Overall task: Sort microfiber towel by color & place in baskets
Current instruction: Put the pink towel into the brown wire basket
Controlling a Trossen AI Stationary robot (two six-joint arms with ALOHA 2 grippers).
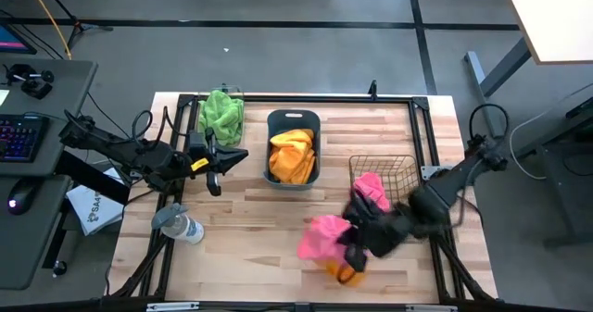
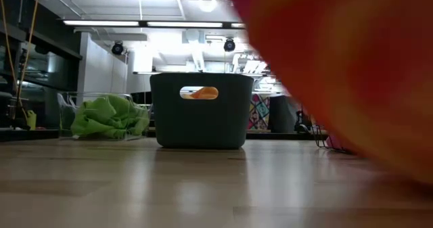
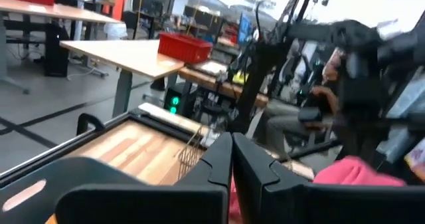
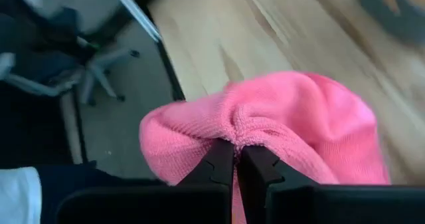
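A pink towel (image 1: 321,237) is bunched near the table's near edge, with my right gripper (image 1: 355,244) shut on it; in the right wrist view the pink towel (image 4: 292,117) bulges over the fingers. An orange towel (image 1: 346,273) hangs in the air just nearer, and fills the low view's right as an orange blur (image 2: 338,65). The wire-mesh basket (image 1: 398,164) holds another pink towel (image 1: 371,190). The teal tub (image 1: 293,119) holds orange towels (image 1: 292,156). The clear bin (image 1: 201,104) holds green towels (image 1: 222,115). My left gripper (image 1: 216,168) hangs shut, left of the tub. My right gripper pinches a raised fold of the pink towel (image 4: 236,135) between its two fingers, several layers gathered together. The fingers come slanting down from the table's right side. The cloth drapes slack on both sides of the fingers; whether its lower part lies on the table I cannot tell.
A spray bottle (image 1: 178,224) lies on the table's left near part. A black frame rail (image 1: 306,97) runs around the table edge. Bare wood (image 1: 259,229) lies between the bottle and the pink towel. A desk with a keyboard (image 1: 20,134) stands left of the table.
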